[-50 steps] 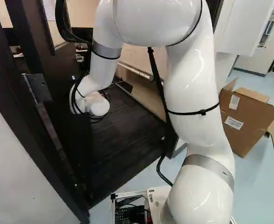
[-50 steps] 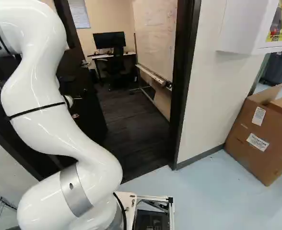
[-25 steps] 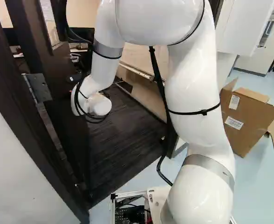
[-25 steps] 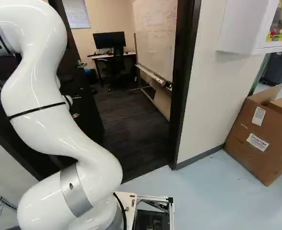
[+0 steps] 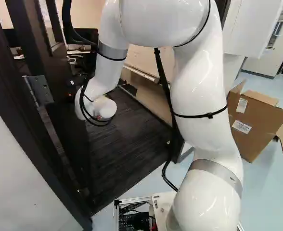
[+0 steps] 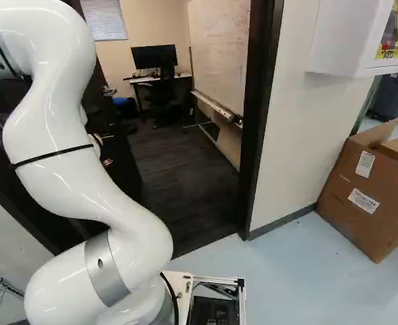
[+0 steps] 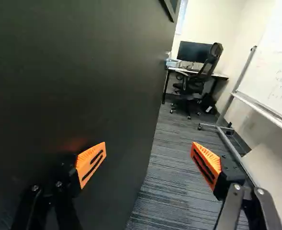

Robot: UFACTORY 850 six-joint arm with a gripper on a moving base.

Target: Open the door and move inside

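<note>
Grey metal hinge [image 5: 38,90]: at the left of the left base view, the upright line the door turns on
Black door [image 7: 83,72]: ajar, swung in toward the room; its broad face lies to the end effector's left and runs on ahead, slanting, its free edge upright and seen between the two fingers
End effector [image 7: 148,153]: spread wide, gripping nothing; the left of its orange pads [image 7: 86,158] stands before the door face, whether touching I cannot tell, and the right one is over the carpet [image 7: 174,187]
Next move: judged to be a leftward push on that face, opening it toward the hinge side, then the base driving ahead; the left finger is the nearer one
Risk: if the wrist slides past the free edge, the door could swing back against the white arm [image 5: 199,86]
Right door frame [image 6: 253,135]: bounds the way in; the base should pass to its left
Cardboard box [image 6: 348,210]: outside, right of the frame, likely out of the path
</note>
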